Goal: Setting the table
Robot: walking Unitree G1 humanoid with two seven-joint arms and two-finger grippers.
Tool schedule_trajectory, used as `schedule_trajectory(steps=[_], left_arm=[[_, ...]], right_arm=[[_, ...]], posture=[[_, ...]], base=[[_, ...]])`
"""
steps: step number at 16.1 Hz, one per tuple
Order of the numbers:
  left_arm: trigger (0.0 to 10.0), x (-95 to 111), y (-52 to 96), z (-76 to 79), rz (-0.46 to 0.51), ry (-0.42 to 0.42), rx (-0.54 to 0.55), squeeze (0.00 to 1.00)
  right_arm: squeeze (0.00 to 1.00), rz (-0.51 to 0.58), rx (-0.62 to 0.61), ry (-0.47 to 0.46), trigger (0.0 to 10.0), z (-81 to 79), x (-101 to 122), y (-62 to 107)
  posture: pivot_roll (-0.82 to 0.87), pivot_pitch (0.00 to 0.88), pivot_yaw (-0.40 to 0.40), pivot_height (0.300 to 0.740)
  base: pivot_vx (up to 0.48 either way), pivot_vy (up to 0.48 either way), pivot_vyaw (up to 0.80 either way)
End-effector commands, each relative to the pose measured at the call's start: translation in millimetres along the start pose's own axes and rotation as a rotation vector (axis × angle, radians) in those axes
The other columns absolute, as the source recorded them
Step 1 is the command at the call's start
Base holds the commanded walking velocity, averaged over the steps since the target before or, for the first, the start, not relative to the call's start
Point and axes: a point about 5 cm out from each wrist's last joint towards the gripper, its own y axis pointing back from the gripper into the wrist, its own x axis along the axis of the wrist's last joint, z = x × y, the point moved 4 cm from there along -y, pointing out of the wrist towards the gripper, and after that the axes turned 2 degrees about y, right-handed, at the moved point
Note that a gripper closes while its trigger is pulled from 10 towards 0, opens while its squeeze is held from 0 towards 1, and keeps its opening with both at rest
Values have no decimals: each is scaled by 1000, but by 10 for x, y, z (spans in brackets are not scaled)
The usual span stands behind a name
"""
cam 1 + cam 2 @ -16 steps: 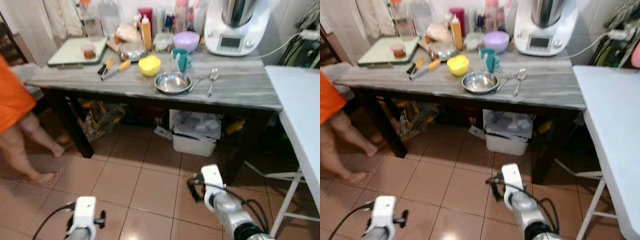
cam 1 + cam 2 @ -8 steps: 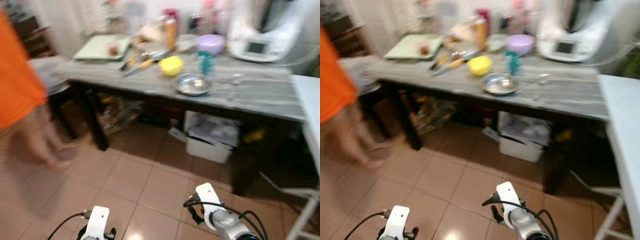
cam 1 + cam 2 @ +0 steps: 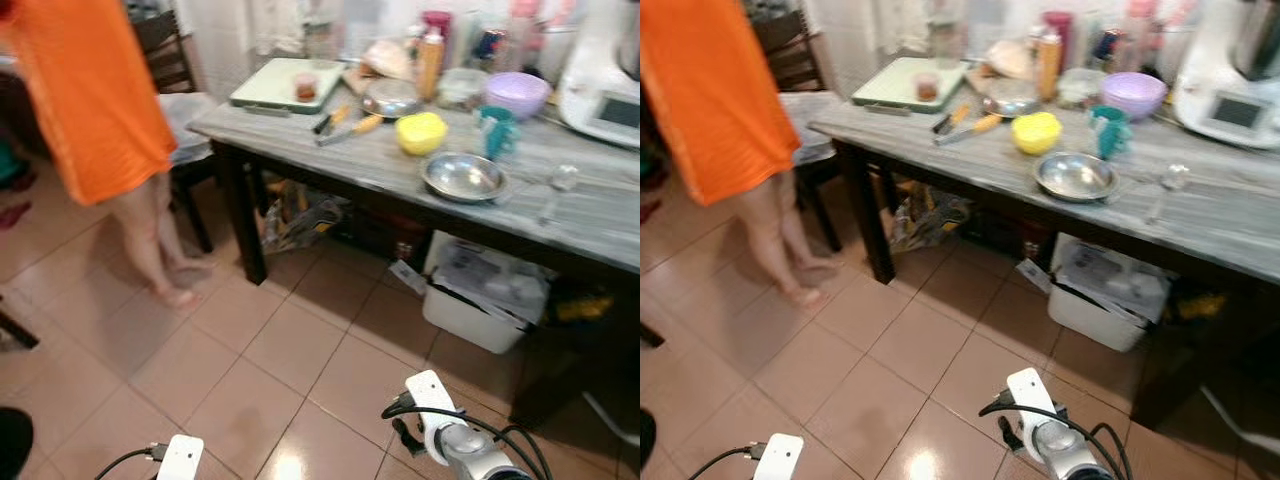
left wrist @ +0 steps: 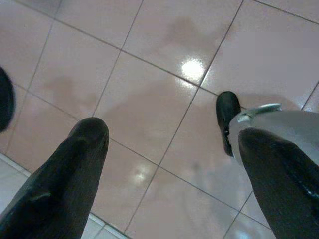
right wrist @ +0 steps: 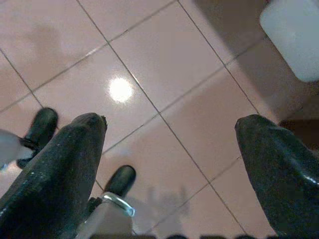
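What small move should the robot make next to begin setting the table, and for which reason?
Probably it should step closer to the grey table, keeping right of the person in orange. The steel bowl, yellow bowl and spoon lie far ahead, while the left gripper and right gripper hang open and empty over the floor tiles.

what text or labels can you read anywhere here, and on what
No text can be read.
White appliance: it has a dark screen, too blurred to read.
Bottles at the back of the table: any labels are too small and blurred.
Bin under the table: no print legible.
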Motion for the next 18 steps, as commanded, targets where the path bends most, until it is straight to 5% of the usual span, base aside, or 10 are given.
schedule_trajectory(steps=[1,9,18], left_arm=[[10000,26,-4,-8,6,-6,6,0],[10000,-35,6,-44,-11,-36,12,0],[10000,-78,8,-73,-40,52,34,0]], right_arm=[[0,1,11,11,10000,-10,14,-2],[0,6,52,71,10000,-112,41,-13],[0,1,100,146,10000,-196,6,-8]], posture=[[-132,0,48,740],[-131,0,52,740],[-113,0,38,740]], base=[[0,0,800],[0,0,800],[0,0,800]])
